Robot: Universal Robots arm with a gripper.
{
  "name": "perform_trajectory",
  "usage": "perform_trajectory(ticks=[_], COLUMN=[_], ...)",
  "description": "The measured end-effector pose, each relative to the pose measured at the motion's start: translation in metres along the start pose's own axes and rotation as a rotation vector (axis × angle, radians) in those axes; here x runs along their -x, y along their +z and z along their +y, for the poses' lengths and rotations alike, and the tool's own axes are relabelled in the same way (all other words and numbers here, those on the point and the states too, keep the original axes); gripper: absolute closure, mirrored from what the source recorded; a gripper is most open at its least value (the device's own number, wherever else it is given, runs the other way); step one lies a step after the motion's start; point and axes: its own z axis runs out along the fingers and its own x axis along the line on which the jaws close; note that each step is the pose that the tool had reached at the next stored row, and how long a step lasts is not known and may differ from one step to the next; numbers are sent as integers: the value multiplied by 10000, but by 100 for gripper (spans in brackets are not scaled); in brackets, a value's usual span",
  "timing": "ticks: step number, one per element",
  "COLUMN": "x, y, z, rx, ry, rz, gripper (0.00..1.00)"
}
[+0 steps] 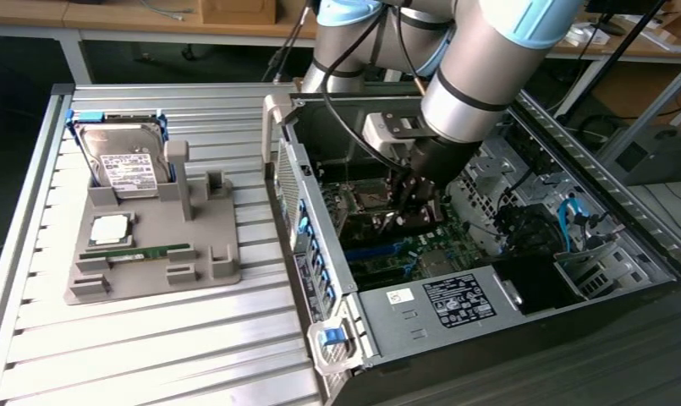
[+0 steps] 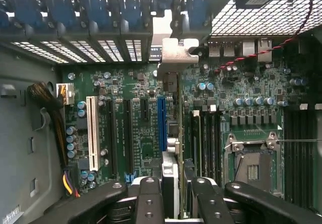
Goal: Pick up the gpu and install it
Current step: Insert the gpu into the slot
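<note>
Holding the gpu (image 2: 172, 128) on its thin edge, the jaws are closed part way, one on each side of it, down inside the case (image 1: 317, 211). The step in hand looks like fitting the card in. It hangs just beside the blue slot (image 2: 161, 116) (silver end by the back wall). Seating it calls for a straight line-up. The case lies on a ribbed metal bench (image 1: 148, 355), with desks (image 1: 148, 25) behind.
</note>
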Motion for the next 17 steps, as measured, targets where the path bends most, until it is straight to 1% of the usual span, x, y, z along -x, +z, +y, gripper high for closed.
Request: perform_trajectory(ticks=[2,7,12,17], x=[-1,-5,-53,-58], y=[1,2,-2,9], z=[0,0,3,62], rx=[275,277,277,278], ry=[21,21,22,23], rz=[11,9,21,23], gripper=[73,73,73,73])
